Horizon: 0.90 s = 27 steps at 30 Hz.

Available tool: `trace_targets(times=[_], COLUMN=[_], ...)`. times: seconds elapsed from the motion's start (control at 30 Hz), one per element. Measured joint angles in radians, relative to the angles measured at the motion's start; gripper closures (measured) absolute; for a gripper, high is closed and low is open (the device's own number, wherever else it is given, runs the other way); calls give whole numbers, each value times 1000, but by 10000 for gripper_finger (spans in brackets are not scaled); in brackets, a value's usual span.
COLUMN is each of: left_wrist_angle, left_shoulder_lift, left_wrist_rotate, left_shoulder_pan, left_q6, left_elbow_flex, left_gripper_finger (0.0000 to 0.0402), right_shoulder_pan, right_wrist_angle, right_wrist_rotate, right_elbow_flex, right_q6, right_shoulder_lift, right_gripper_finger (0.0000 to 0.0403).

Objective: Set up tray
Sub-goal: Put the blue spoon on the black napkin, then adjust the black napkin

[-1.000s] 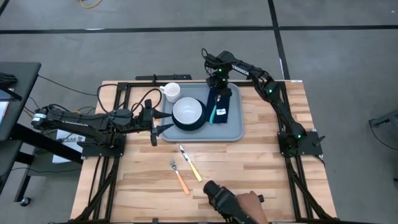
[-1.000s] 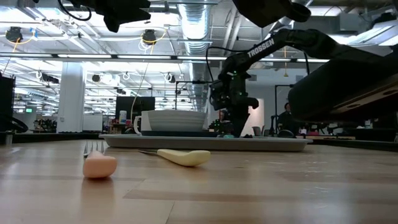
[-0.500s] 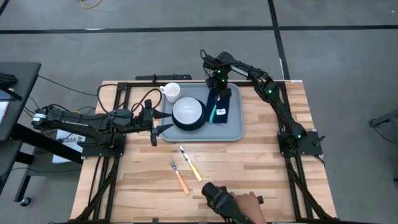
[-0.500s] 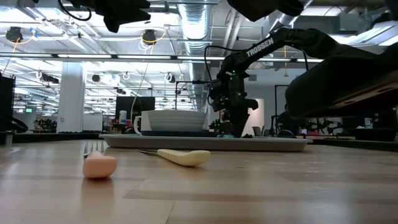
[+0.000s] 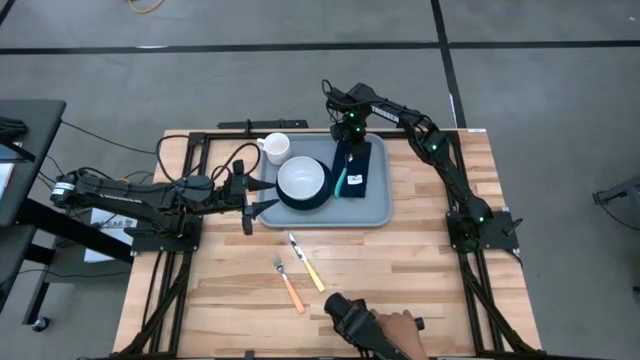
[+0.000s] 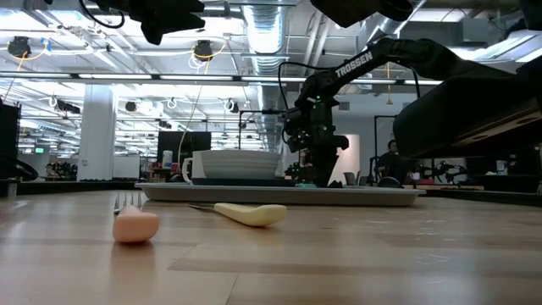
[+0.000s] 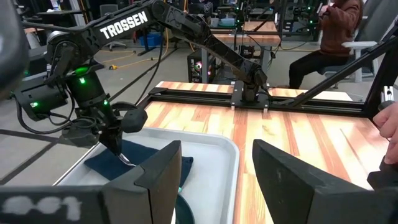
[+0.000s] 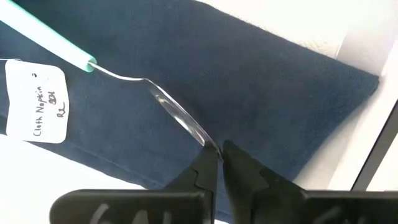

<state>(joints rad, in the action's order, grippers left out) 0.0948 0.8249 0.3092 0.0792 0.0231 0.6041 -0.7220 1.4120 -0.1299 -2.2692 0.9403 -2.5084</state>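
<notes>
Two dark fingers of the right gripper (image 8: 219, 163) sit nearly pressed together on the metal tip of a teal-handled spoon (image 8: 124, 78), so I judge it clenched on that tip, low over a dark navy rectangular cloth napkin (image 8: 249, 93) that carries a white paper label (image 8: 35, 101). From the grip the spoon's long axis runs back along the napkin, its teal handle lying toward the near edge of the large light grey-blue rectangular plastic tray (image 5: 372, 210). In the high view this gripper (image 5: 351, 146) hangs over the napkin's far end, at the right side of the tray, which lies at the far middle of the wooden table (image 5: 400, 270). Beside the napkin on the tray stands a white round bowl (image 5: 303, 178) on a dark plate; a white mug (image 5: 275, 147) stands on the tray at its far left corner. A pale yellow-handled knife (image 5: 308, 266) and an orange-handled fork (image 5: 289, 287) lie on bare wood near the tray's front edge. The left gripper (image 5: 262, 196) waits spread open just beside the tray's left rim, nearer the bowl than the spoon. Letting go likely calls for the spoon to rest flat along the napkin
</notes>
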Motion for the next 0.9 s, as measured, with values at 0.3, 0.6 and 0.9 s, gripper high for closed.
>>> trace_targets(times=[0.3,0.6,0.9], left_wrist_angle=[0,0,-10], left_shoulder_lift=[0,0,0], left_wrist_rotate=[0,0,-4], left_shoulder_pan=[0,0,0], left_q6=[0,0,1], left_elbow_flex=[0,0,0], left_gripper_finger=[214,214,214], right_shoulder_pan=[0,-3,-14], right_wrist_angle=[0,43,95], right_wrist_rotate=[1,1,0], right_elbow_flex=[0,0,-2], right_q6=[-1,6,-32], right_shoulder_lift=[0,7,58], right_gripper_finger=[329,321,321])
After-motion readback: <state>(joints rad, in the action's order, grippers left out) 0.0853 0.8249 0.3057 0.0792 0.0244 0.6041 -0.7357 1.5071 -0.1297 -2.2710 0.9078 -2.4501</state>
